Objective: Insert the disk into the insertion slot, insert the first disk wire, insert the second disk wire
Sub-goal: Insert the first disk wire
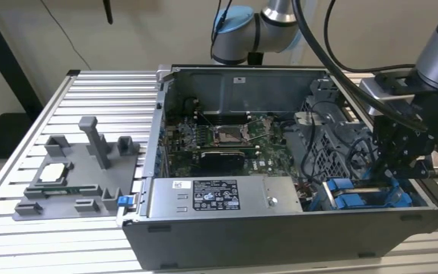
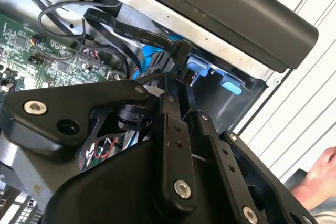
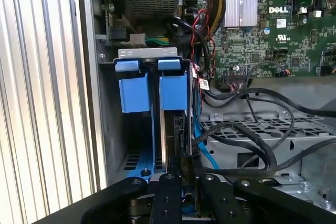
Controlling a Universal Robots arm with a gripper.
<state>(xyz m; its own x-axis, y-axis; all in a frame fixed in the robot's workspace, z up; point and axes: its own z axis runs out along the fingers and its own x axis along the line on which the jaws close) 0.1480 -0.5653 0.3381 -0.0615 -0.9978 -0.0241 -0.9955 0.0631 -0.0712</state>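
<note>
The disk's blue carrier (image 3: 173,90) sits in the insertion slot (image 3: 149,53) of the grey drive cage, its dark edge (image 3: 176,127) running back toward my gripper. A second blue carrier (image 3: 131,93) fills the bay beside it. My gripper (image 3: 185,174) is down in the case at the exterior view's right (image 1: 390,171), over the blue carriers (image 1: 356,194). Its fingers (image 2: 168,103) stand close together on the black angled connector (image 2: 178,53) of a flat black disk wire (image 2: 121,27). A blue wire (image 3: 202,148) runs alongside the disk.
The motherboard (image 1: 219,137) fills the case's middle, and the grey power supply (image 1: 211,197) lies along its front. Loose black cables (image 3: 252,135) loop over the perforated cage. A grey fixture (image 1: 74,177) stands on the slatted table. A person's hand (image 2: 321,174) is beside the case.
</note>
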